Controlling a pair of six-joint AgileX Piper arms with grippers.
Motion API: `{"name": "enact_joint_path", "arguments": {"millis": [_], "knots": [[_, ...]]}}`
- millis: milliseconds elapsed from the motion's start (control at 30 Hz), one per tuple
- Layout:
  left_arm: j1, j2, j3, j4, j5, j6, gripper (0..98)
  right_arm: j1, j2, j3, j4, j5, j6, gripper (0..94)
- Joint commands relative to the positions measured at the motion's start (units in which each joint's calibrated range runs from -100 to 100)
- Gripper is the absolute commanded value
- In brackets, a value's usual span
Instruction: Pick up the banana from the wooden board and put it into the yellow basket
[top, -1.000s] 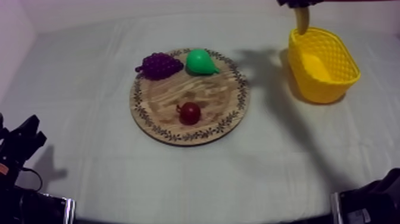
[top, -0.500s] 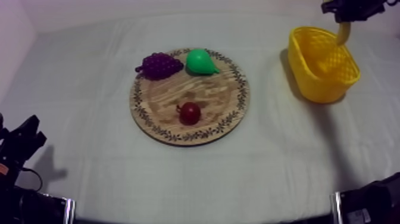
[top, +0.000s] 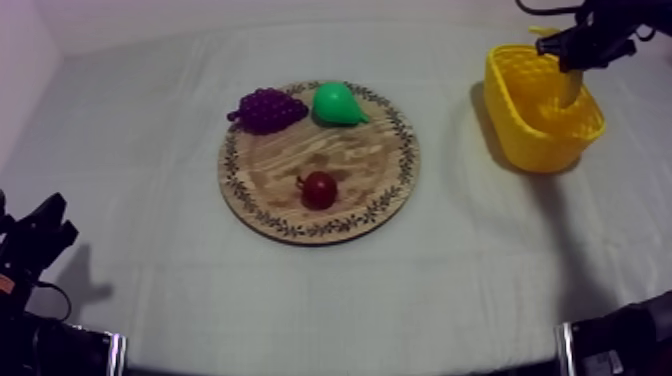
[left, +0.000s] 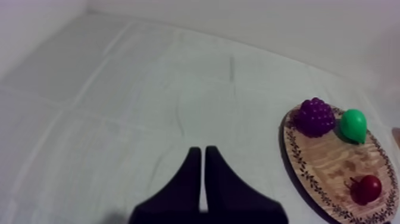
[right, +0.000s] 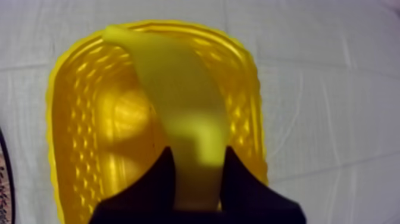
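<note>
Since the earlier frames, the right gripper (top: 578, 52) had come lower over the basket's opening. From above, the curved yellow toy banana (top: 568, 88) hung beneath it, long axis near vertical, its lower end inside the yellow lattice basket (top: 520, 125). The round wooden board with patterned rim (top: 330, 165) lay well apart. In the left wrist view, the left gripper (left: 202, 173) was closed on nothing, remote from the work. In the right wrist view, the right fingers clamped the banana's middle, and the fruit pointed down into the basket. Judgement: release would drop it straight in.
</note>
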Motion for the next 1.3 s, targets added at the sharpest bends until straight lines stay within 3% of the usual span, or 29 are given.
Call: {"name": "enact_joint_path", "arguments": {"millis": [0,67,167,233,400,533,733,867,1133,1267], "knots": [[-0.01,0.00,-0.04,0.00,0.00,0.00,0.0,0.25,0.75,0.12,-0.53,-0.56,0.03,7.1],[-0.01,0.00,-0.04,0.00,0.00,0.00,0.0,0.73,1.36,-0.01,-1.66,-1.45,0.81,16.2],[-0.01,0.00,-0.04,0.00,0.00,0.00,0.0,1.24,2.06,-0.03,-3.00,-2.52,2.05,40.2],[-0.01,0.00,-0.04,0.00,0.00,0.00,0.0,1.33,2.31,0.37,-3.39,-3.37,2.82,51.2],[-0.01,0.00,-0.04,0.00,0.00,0.00,0.0,1.12,1.34,2.31,-3.42,-5.89,3.32,57.9],[-0.01,0.00,-0.04,0.00,0.00,0.00,0.0,0.75,-2.26,6.09,-3.40,-9.12,2.84,48.8],[-0.01,0.00,-0.04,0.00,0.00,0.00,0.0,0.25,-13.64,15.01,-3.08,-15.18,0.72,19.7],[-0.01,0.00,-0.04,0.00,0.00,0.00,0.0,-0.38,-24.61,23.16,-1.46,-18.31,-2.49,6.2],[-0.01,0.00,-0.04,0.00,0.00,0.00,0.0,-0.89,-47.63,42.67,0.06,-26.07,-6.05,0.9],[-0.01,0.00,-0.04,0.00,0.00,0.02,0.0,0.40,-59.65,52.92,-3.53,-30.66,-3.61,0.6]]}}
